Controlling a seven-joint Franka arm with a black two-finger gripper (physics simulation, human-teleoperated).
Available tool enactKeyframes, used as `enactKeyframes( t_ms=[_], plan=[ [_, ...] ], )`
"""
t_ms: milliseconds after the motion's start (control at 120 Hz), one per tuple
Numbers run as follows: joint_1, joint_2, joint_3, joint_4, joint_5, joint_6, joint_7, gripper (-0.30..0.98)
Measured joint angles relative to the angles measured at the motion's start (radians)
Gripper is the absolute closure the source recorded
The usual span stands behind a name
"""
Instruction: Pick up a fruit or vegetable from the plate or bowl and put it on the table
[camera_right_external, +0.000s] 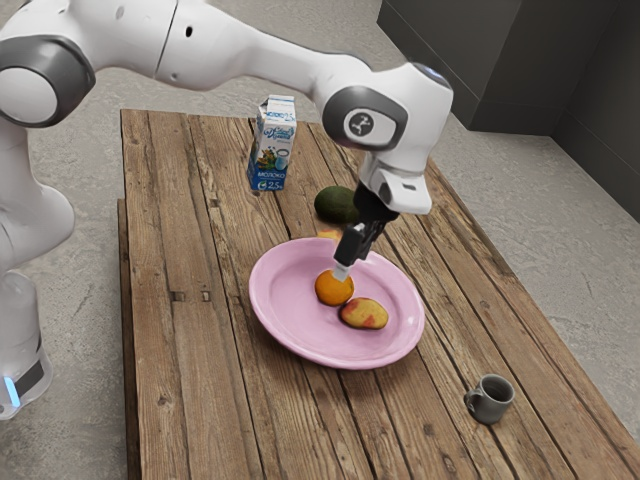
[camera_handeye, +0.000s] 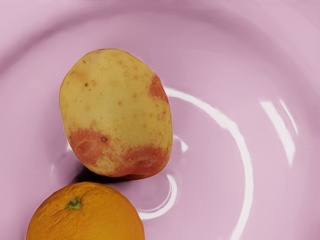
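My gripper (camera_right_external: 342, 269) points down over the pink plate (camera_right_external: 272, 317), its tip right at the top of the orange (camera_right_external: 333, 289). From this side I cannot tell how far apart it stands or whether it touches the fruit. A yellow and red potato (camera_right_external: 364, 314) lies on the plate beside the orange, toward the exterior view's right. In the wrist view the potato (camera_handeye: 116, 112) is seen whole, and the orange (camera_handeye: 87, 215) is cut off by the lower edge, stem spot visible. Pink plate surface (camera_handeye: 210, 165) surrounds both.
Behind the plate, a dark green avocado-like item (camera_right_external: 335, 204) lies on the wooden table (camera_right_external: 205, 400), near a small yellow-orange piece (camera_right_external: 328, 234) at the plate's far rim. A milk carton (camera_right_external: 272, 145) stands farther back. A grey mug (camera_right_external: 490, 400) is at the exterior view's lower right.
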Motion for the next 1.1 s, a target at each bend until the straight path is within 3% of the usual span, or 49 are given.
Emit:
enactKeyframes(
  t_ms=[442, 708, 1100],
  plan=[
    [-0.02, 0.029, -0.01, -0.025, -0.019, 0.038, -0.041, 0.0],
    [-0.006, 0.029, 0.002, -0.024, 0.022, 0.069, -0.018, 0.0],
    [-0.014, 0.041, -0.005, -0.024, 0.026, 0.088, 0.023, 0.0]
  ],
)
